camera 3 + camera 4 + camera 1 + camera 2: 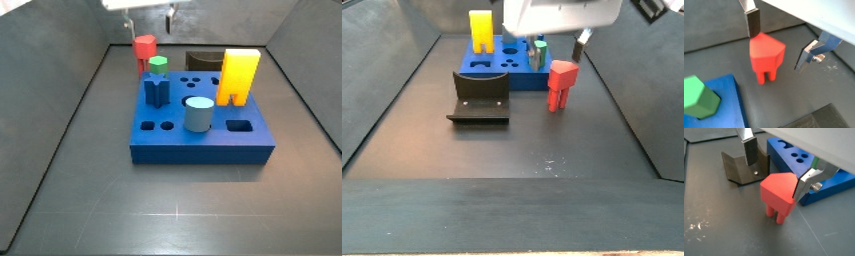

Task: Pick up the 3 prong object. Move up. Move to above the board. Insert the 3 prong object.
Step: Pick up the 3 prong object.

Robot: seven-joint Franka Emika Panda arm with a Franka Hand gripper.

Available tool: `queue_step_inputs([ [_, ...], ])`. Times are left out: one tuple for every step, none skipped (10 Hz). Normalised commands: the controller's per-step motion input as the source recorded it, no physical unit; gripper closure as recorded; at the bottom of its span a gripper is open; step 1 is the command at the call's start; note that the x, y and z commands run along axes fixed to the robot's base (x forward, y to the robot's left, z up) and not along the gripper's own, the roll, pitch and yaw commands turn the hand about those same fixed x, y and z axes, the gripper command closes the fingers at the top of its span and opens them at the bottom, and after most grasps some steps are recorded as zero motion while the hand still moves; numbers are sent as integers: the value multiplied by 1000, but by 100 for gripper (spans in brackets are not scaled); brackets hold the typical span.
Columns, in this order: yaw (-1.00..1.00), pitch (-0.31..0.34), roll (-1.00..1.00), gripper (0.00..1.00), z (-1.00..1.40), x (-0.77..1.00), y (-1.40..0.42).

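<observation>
The 3 prong object (766, 54), a small red block, stands upright on its prongs on the dark floor beside the board. It also shows in a wrist view (777, 190) and in both side views (144, 46) (561, 85). My gripper (781, 40) is open just above it, with one finger on each side of its top and gaps showing (777, 170). In the side views the gripper hangs over the red block (150, 22) (563, 45). The board (201, 135) is a thick blue block with holes (797, 158) (500, 63).
A green peg, a blue peg (158, 80) (697, 97), a tall yellow block (241, 75) (481, 30) and a pale cylinder (199, 113) stand in the board. The dark fixture (480, 98) (743, 170) stands on the floor near the board. Grey walls enclose the floor.
</observation>
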Motion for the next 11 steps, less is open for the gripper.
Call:
queue_step_inputs([
  [366, -80, 6, 0, -731, 0, -109],
  [363, -80, 30, 0, -643, 0, -54],
  [240, 0, 87, 0, -203, 46, 0],
  [154, 0, 67, 0, 137, -34, 0],
  [409, -54, 64, 0, 71, -231, -60],
  [429, -74, 99, 0, 0, -203, -63],
  [391, -34, 109, 0, 77, -189, 0],
  [371, -79, 151, 0, -200, -129, 0],
  [391, -180, 187, 0, -683, -77, 0],
  [357, -121, 133, 0, -709, 11, -3],
  [254, -73, 101, 0, -717, 60, -40],
])
